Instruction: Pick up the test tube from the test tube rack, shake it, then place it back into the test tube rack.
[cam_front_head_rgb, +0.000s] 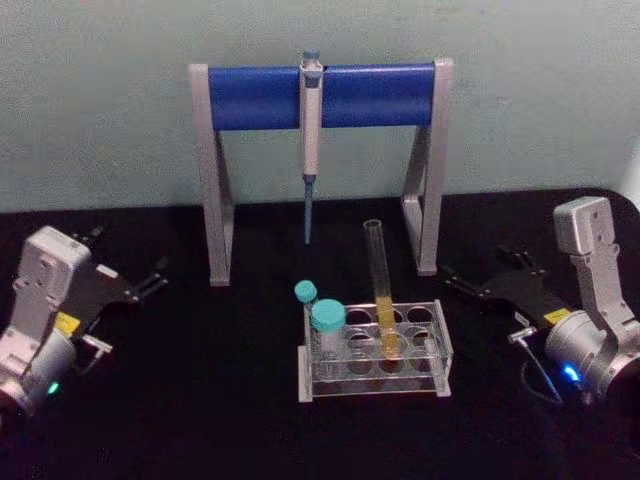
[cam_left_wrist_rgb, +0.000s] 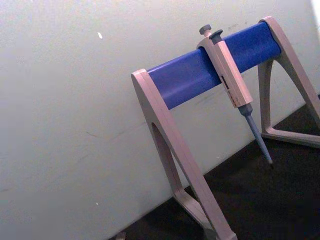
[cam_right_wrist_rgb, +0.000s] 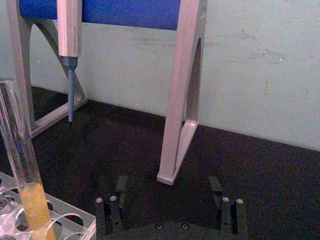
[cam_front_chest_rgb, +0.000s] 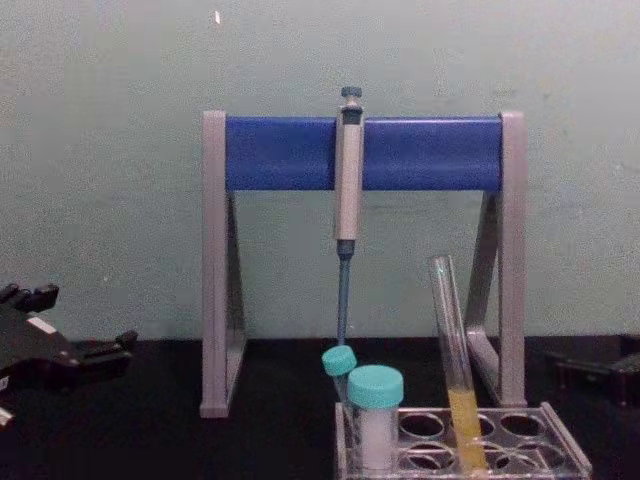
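We are waiting with both grippers spread and empty, left (cam_front_head_rgb: 150, 281) at mid-left, right (cam_front_head_rgb: 470, 283) at mid-right, flanking the rack (cam_front_head_rgb: 441, 345) so either can reach. The tube (cam_front_head_rgb: 381, 290) is leaning in a centre hole, not yet lifted.

1. Left gripper (cam_front_head_rgb: 150, 283) rests low, well left of the test tube rack (cam_front_head_rgb: 440, 345), fingers parted.
2. Right gripper (cam_front_head_rgb: 470, 285) rests low, right of the rack, fingers spread apart.
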